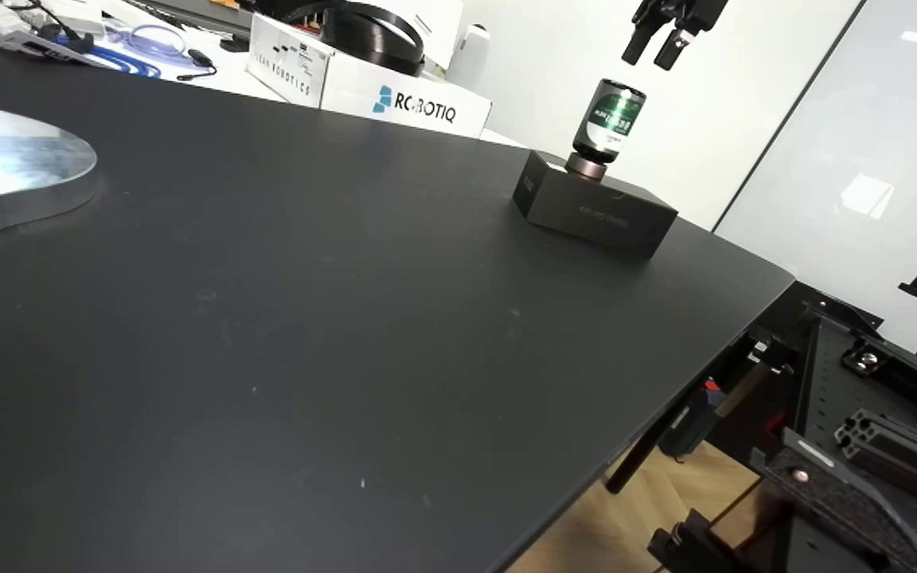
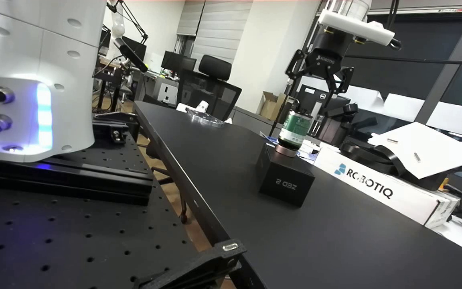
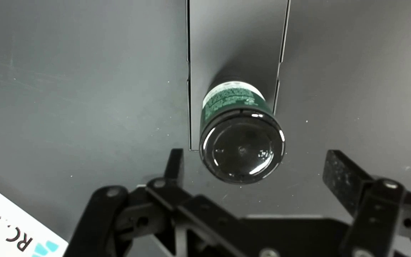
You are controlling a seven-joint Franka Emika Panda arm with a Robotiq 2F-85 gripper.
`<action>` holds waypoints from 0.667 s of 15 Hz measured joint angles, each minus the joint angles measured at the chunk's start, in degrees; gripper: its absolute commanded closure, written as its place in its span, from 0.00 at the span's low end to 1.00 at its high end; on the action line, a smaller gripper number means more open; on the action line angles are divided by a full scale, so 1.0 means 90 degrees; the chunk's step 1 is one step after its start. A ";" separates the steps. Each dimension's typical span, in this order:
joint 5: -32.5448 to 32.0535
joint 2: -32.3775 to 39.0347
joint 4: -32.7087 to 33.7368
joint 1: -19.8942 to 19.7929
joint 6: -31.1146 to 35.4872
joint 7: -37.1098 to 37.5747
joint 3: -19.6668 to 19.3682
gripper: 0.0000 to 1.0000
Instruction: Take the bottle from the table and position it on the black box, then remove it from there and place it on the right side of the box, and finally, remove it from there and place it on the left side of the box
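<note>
The bottle (image 1: 610, 119) stands upside down on the black box (image 1: 602, 211), cap down and dark base up, with its green label showing. The bottle also shows in an exterior view (image 2: 294, 130) on the box (image 2: 285, 184), and in the wrist view (image 3: 241, 146) near one end of the box (image 3: 234, 35). The box lies flat on the black table (image 1: 307, 318). My gripper (image 1: 649, 58) is above the bottle, apart from it. In the wrist view, its fingers (image 3: 254, 157) are wide open, one on each side of the bottle's outline, touching nothing.
A long white box with Robotiq lettering (image 1: 419, 107) stands behind the table; it also shows in an exterior view (image 2: 359, 180) and the wrist view (image 3: 13, 228). A clear flat object (image 1: 13, 167) lies on the table far from the box. The robot's base (image 2: 34, 100) stands beside the table.
</note>
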 measured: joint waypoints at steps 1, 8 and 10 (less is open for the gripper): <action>-0.0030 0.0028 0.0000 0.0000 0.0001 0.0000 -0.0004 0.00; -0.0489 0.0338 0.0000 0.0000 0.0057 0.0139 -0.0008 0.00; -0.0521 0.0437 0.0001 0.0003 0.0081 0.0158 -0.0003 0.00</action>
